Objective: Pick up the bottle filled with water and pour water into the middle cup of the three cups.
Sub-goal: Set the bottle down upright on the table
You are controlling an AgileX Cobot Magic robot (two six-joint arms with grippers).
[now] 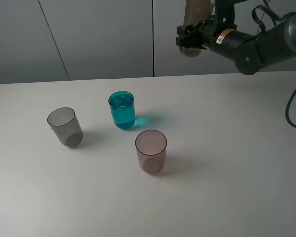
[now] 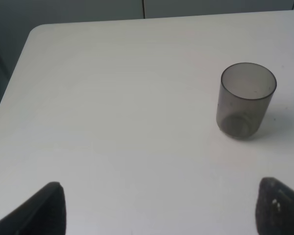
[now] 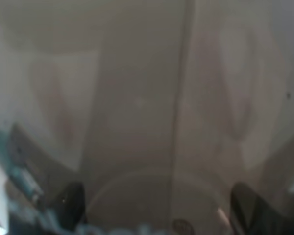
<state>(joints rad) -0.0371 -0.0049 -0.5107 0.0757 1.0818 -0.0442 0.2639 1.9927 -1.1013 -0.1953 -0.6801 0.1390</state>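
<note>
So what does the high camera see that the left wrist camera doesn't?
Only the high camera shows the teal middle cup, the pink cup and the right fingers shut on the bottle, up in the air. Only the left wrist camera shows the left fingers, spread open. Both show the grey cup and the white table.

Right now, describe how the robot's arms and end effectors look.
The right arm is glossy black with rounded, barrel-shaped joints, and a small orange-and-white sticker sits near its wrist. Black cables loop beside it. The right end effector is a blocky black unit. The left end effector shows only two dark, matte, rounded fingertips; the left arm is out of view.
</note>
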